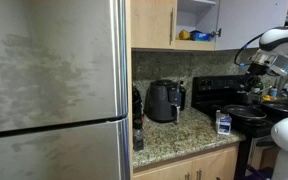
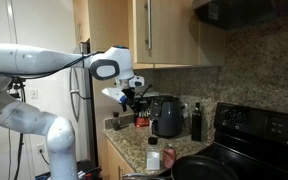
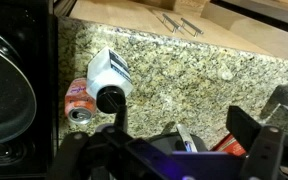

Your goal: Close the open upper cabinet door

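Note:
The upper cabinet door (image 1: 252,22) stands open at the top right of an exterior view, its pale grey inner face towards the camera. Beside it is the open cabinet shelf (image 1: 196,34) with yellow and blue items. In an exterior view the door shows as a narrow honey-coloured wood panel (image 2: 142,30) with a long steel bar handle at its edge. My gripper (image 2: 134,95) hangs well below the door, above the granite counter, and also shows in an exterior view (image 1: 254,66). In the wrist view the gripper (image 3: 174,150) is open and empty, pointing down at the counter.
A big steel fridge (image 1: 54,90) fills the left. On the granite counter (image 3: 204,70) stand a black air fryer (image 1: 164,100), a white bottle (image 3: 109,72) and a can (image 3: 79,100). A black stove (image 1: 224,95) holds a dark pan (image 1: 249,115). A dark bottle (image 2: 196,120) stands near the stove.

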`<action>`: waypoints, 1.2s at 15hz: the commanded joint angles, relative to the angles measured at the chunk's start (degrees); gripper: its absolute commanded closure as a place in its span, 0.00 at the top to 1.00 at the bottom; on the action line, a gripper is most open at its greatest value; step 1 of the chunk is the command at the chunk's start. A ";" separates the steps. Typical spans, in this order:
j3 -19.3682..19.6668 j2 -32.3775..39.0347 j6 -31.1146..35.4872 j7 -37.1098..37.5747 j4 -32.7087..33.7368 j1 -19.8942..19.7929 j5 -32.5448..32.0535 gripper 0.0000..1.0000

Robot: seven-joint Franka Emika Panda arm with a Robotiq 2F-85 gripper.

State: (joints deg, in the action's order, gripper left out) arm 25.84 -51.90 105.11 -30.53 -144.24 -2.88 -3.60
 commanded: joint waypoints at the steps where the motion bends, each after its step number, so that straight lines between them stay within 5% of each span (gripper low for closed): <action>1: -0.48 0.31 -0.08 -0.47 0.11 -0.67 0.54 1.00; 6: -3.03 0.12 1.33 10.68 -0.94 -4.15 2.67 1.00; 14: -8.86 -1.06 15.45 28.94 -4.64 -10.83 3.40 1.00; 18: -13.18 -0.79 16.08 36.18 -5.45 -15.28 0.41 1.00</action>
State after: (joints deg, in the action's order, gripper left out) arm 16.49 -52.20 119.98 0.94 -147.81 -13.51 -1.76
